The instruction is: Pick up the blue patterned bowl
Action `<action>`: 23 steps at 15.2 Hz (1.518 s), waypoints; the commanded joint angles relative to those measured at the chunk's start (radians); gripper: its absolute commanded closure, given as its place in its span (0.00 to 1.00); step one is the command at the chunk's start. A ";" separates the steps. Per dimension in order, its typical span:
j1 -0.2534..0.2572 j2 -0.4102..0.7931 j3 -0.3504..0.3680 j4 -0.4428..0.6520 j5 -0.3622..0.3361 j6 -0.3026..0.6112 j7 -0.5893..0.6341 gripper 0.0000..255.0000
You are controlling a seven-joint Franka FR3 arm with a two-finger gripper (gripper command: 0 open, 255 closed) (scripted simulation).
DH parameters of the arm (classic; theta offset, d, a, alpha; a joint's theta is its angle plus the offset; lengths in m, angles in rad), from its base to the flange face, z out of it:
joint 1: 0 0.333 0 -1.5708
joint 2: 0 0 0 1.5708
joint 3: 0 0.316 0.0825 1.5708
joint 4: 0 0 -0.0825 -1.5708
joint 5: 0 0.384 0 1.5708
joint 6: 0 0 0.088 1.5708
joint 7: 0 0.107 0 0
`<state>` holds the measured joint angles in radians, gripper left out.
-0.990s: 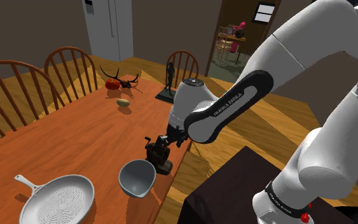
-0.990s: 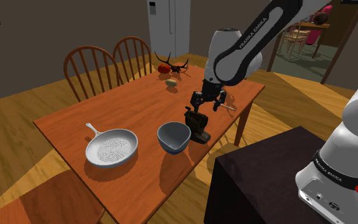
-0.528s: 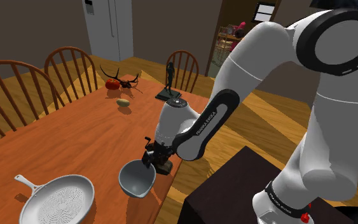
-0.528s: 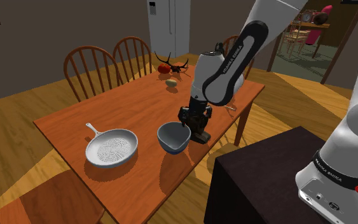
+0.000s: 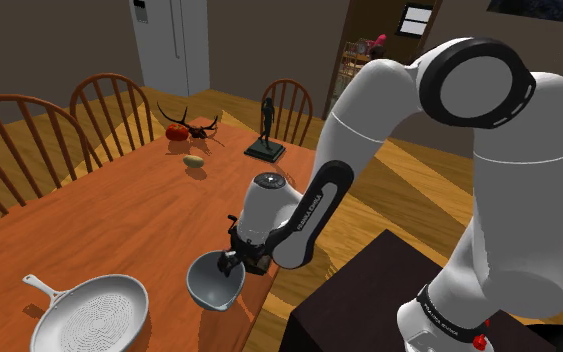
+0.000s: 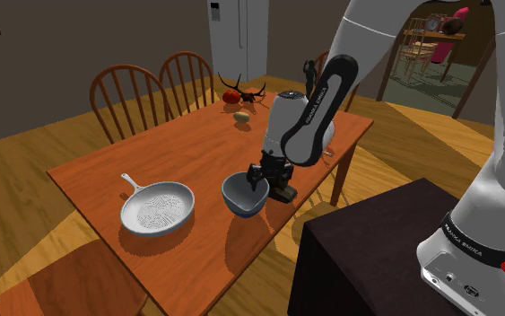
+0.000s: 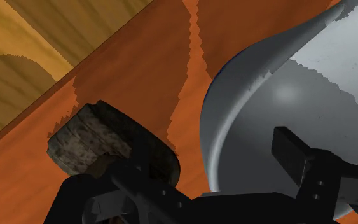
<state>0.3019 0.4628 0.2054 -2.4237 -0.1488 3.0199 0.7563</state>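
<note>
1. The grey-blue bowl sits upright on the orange wooden table.
2. The jaws hang at the bowl's rim on its stand side, released. From the wrist view, one finger is inside the bowl, clear of its wall, and the other is outside, with the rim between them.
3. A dark mottled object stands just beside the bowl, under the white arm.
4. A white perforated pan lies near the bowl, opposite the arm, its handle pointing away from the bowl.
5. Well beyond the bowl are a small tan lump, a red thing with dark antlers and a dark statuette.
6. The dark stand is close to the bowl.
</note>
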 commanded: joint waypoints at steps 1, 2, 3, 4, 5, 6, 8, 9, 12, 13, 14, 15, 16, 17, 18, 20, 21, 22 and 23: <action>0.015 0.025 -0.015 0.007 -0.007 0.019 0.007 0.00; 0.015 0.025 -0.015 0.007 -0.006 0.019 0.007 0.00; 0.014 0.028 -0.015 0.009 -0.007 0.019 0.005 1.00; 0.012 0.027 -0.015 0.008 -0.007 0.019 0.004 1.00; 0.012 0.026 -0.014 0.008 -0.007 0.019 0.004 1.00; 0.013 0.026 -0.015 0.008 -0.007 0.020 0.004 1.00; 0.013 0.026 -0.015 0.008 -0.007 0.020 0.004 1.00; 0.012 0.026 -0.015 0.008 -0.007 0.020 0.004 1.00; 0.015 0.025 -0.015 0.007 -0.006 0.019 0.007 1.00; 0.008 0.010 -0.007 0.002 -0.003 0.008 0.004 1.00; 0.001 -0.005 0.002 -0.002 0.001 -0.003 0.002 1.00; -0.007 -0.021 0.010 -0.007 0.005 -0.014 -0.001 1.00; -0.015 -0.036 0.019 -0.011 0.009 -0.025 -0.004 1.00; -0.023 -0.051 0.028 -0.015 0.014 -0.036 -0.008 1.00; -0.030 -0.065 0.038 -0.019 0.020 -0.048 -0.011 1.00; -0.046 -0.095 0.056 -0.026 0.033 -0.071 -0.020 1.00; -0.054 -0.110 0.066 -0.029 0.040 -0.083 -0.025 1.00; -0.062 -0.125 0.075 -0.031 0.047 -0.095 -0.030 1.00; -0.070 -0.139 0.085 -0.034 0.055 -0.107 -0.035 1.00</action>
<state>0.2404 0.3375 0.2810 -2.4559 -0.1008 2.9239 0.7268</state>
